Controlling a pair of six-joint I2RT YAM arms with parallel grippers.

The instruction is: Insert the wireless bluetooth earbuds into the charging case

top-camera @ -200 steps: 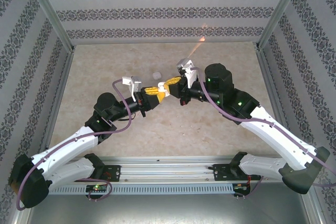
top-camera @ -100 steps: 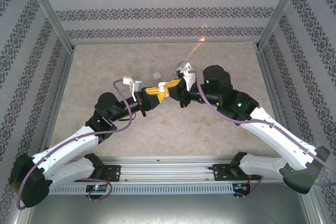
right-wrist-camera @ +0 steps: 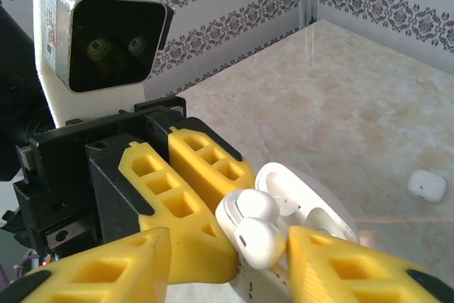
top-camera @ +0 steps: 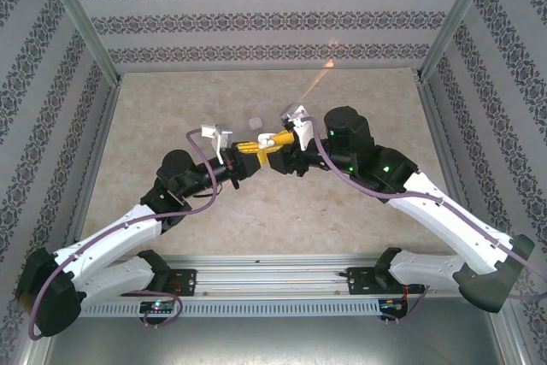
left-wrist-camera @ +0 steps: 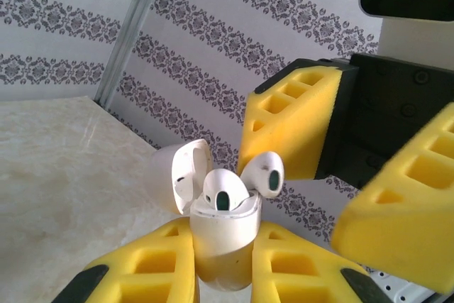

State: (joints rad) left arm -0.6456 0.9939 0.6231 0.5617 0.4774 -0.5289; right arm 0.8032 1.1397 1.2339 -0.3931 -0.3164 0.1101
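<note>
Earbud [left-wrist-camera: 266, 173] | at case [left-wrist-camera: 223, 235] mouth | right fingers [left-wrist-camera: 291, 125] shifted left, closer

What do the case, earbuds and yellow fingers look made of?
Case: smooth white hard plastic, soft sheen. Earbuds: glossy white plastic, by the highlights, with dark vents. Fingers: matte yellow with ribbed cut-outs, likely printed plastic or rubbery polymer; can't tell which.

On my feed I see a white charging case [left-wrist-camera: 221, 235], white earbuds [left-wrist-camera: 225, 191] with dark oval marks, yellow fingers [left-wrist-camera: 291, 125] edged black, white black-jointed arms [top-camera: 111, 241], a beige marbled table [top-camera: 171, 108], and grey damask-striped white walls [top-camera: 256, 19].
</note>
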